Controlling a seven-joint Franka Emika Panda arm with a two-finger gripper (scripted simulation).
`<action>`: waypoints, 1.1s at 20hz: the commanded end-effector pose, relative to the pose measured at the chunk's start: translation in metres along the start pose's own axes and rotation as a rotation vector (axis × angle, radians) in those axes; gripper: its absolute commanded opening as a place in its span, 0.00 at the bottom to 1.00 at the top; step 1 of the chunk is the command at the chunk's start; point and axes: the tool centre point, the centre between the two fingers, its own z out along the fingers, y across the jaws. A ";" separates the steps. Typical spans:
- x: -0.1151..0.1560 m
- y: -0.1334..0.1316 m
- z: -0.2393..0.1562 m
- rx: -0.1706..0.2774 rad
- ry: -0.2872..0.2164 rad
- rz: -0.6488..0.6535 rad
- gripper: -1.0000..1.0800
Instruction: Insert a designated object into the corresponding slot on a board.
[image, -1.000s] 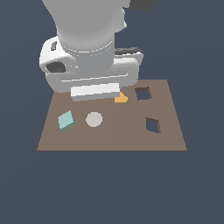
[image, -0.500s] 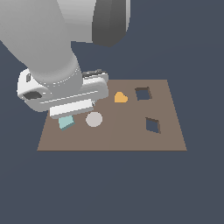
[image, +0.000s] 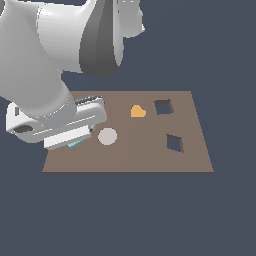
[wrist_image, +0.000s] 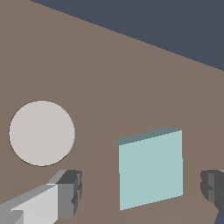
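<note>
In the exterior view the pincer (image: 70, 142) hides most of the teal block (image: 76, 145) near the board's (image: 150, 155) left edge, while the wrist view shows its fingers (wrist_image: 70, 192) spread open, flanking the block (wrist_image: 151, 168) beside the grey disc (wrist_image: 41, 133).

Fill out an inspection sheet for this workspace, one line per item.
Surface: flat brown board, two dark cut-outs.
Job's things: teal block flat on the board, mostly hidden by the arm in the exterior view; diamond slot vacant.
Clutter: grey disc beside the block; orange heart piece; square hole vacant.
Grippers: gripper open, fingers either side of the block, not touching.
Cables: nothing seen.
Surroundings: plain dark blue-grey background.
</note>
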 end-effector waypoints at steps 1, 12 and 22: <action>0.002 0.006 0.004 0.000 0.001 -0.014 0.96; 0.003 0.009 0.010 0.000 0.001 -0.019 0.96; 0.003 0.009 0.026 0.000 0.001 -0.020 0.00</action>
